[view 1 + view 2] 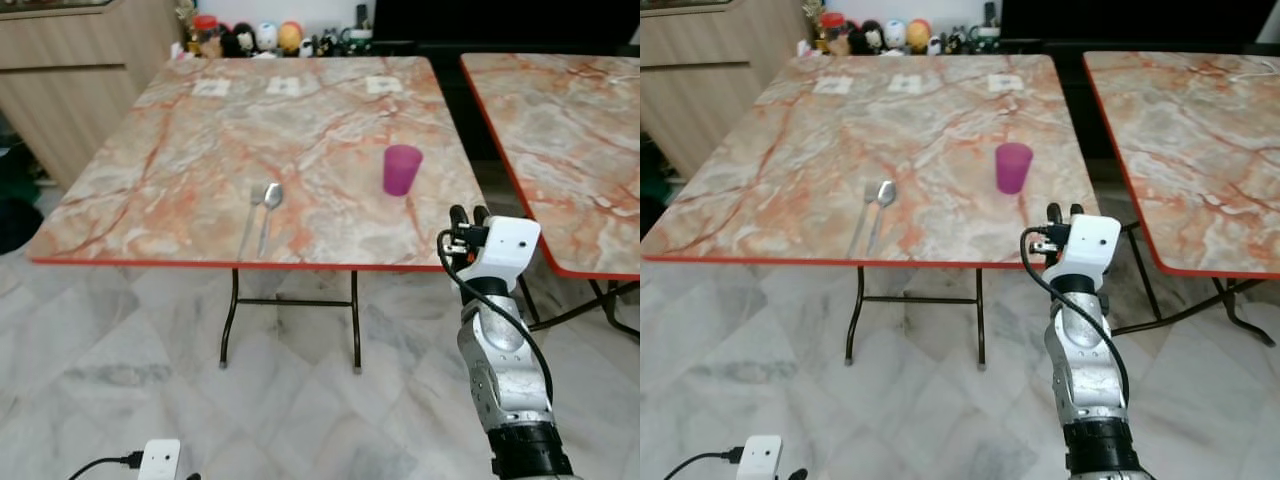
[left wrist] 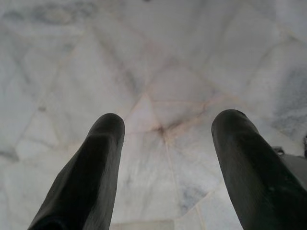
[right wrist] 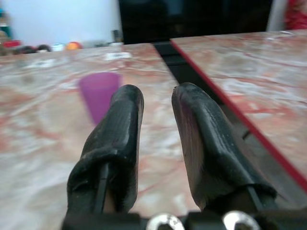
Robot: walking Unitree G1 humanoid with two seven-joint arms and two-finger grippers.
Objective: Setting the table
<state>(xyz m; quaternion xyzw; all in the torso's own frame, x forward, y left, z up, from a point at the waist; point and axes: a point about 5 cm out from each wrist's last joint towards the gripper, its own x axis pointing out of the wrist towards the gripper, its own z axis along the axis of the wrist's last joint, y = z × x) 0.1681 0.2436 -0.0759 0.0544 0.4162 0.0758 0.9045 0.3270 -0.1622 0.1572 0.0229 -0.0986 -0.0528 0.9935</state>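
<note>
A purple cup (image 1: 402,169) stands upright near the front right of the marble table (image 1: 180,150). A spoon (image 1: 268,200) and a second metal utensil (image 1: 250,215) lie side by side near the front edge, left of the cup. My right gripper (image 1: 468,215) is raised just off the table's front right corner, pointing toward the cup (image 3: 99,93). Its fingers (image 3: 120,129) are nearly together with nothing between them. My left gripper (image 2: 168,120) hangs low over the floor, with its fingers (image 2: 96,163) wide apart and empty.
A second marble table (image 1: 560,100) stands to the right across a narrow gap. Three small cards (image 1: 285,86) lie along the first table's far side, with figurines and jars (image 1: 265,38) behind them. A wooden cabinet (image 1: 70,80) is at the left. The floor (image 1: 120,350) is marble tile.
</note>
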